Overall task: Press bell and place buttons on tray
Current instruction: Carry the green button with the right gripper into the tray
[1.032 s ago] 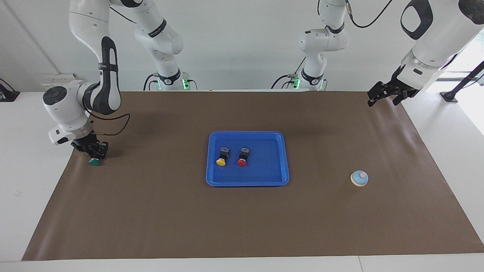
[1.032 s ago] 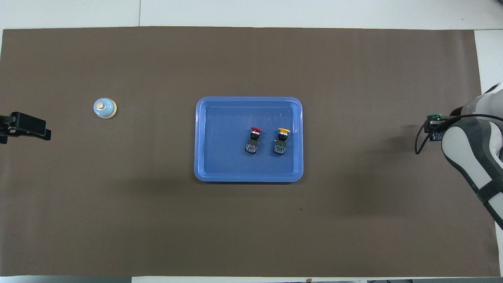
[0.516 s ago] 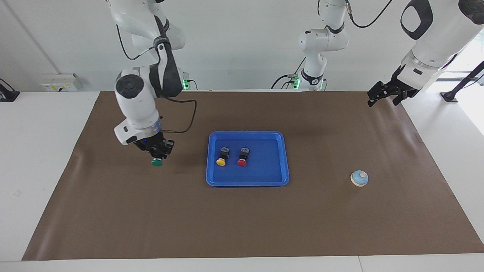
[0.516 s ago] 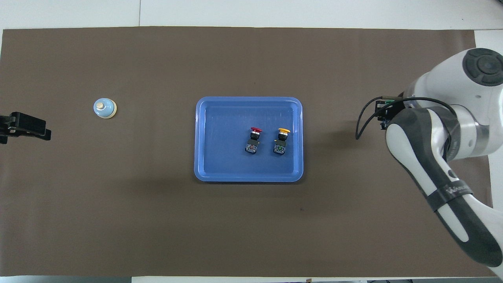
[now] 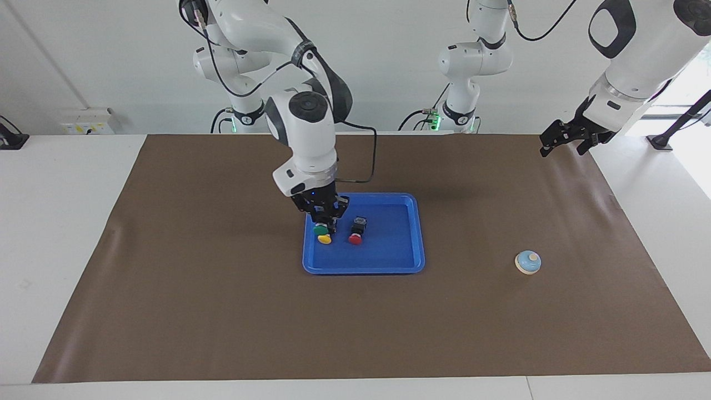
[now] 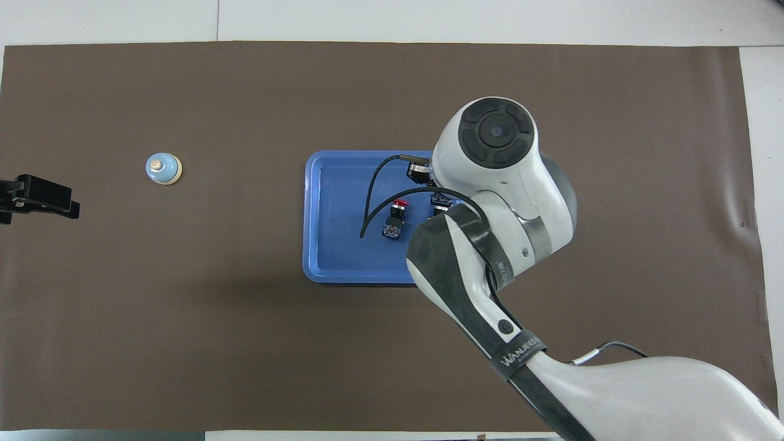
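Observation:
The blue tray lies in the middle of the brown mat. A red button and a yellow button lie in it on their sides. My right gripper hangs low over the tray's end toward the right arm, shut on the green button, which sits just above the yellow one. In the overhead view the right arm's wrist hides this gripper, the green button and the yellow one. The light-blue bell stands alone toward the left arm's end. My left gripper waits open above the mat's edge there.
A brown mat covers most of the white table. The right arm's black cable loops over the tray. Both arm bases stand at the robots' edge of the table.
The right arm has carried the green button from the mat's right-arm end across to over the tray. The left arm, bell, red and yellow buttons have not moved.

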Motion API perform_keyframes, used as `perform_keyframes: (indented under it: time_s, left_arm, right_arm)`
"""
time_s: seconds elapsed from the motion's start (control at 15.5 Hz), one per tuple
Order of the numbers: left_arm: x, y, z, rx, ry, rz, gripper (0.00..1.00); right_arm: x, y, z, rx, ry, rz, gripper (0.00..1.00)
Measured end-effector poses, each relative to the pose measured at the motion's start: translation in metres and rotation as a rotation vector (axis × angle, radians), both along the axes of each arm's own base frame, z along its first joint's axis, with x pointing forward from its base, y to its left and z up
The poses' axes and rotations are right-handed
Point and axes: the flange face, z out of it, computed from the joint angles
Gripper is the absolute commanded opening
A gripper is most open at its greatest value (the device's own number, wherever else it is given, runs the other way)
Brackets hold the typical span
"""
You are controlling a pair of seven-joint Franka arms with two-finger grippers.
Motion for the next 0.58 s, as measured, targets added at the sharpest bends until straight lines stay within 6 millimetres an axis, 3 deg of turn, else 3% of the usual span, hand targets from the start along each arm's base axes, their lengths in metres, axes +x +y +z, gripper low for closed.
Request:
perform_keyframes:
  time_s: [0.26,0.58]
  left_arm:
    - [0.000,0.000,0.000,0.000,0.000,0.000,1.00]
    - [0.000,0.000,0.000,0.000,0.000,0.000,1.00]
  right_arm:
    - [-0.005,0.071,-0.035,0.012,0.022,-0.054,0.00]
    - [-0.021,0.112,-0.066,0.022,0.026,-0.033,0.00]
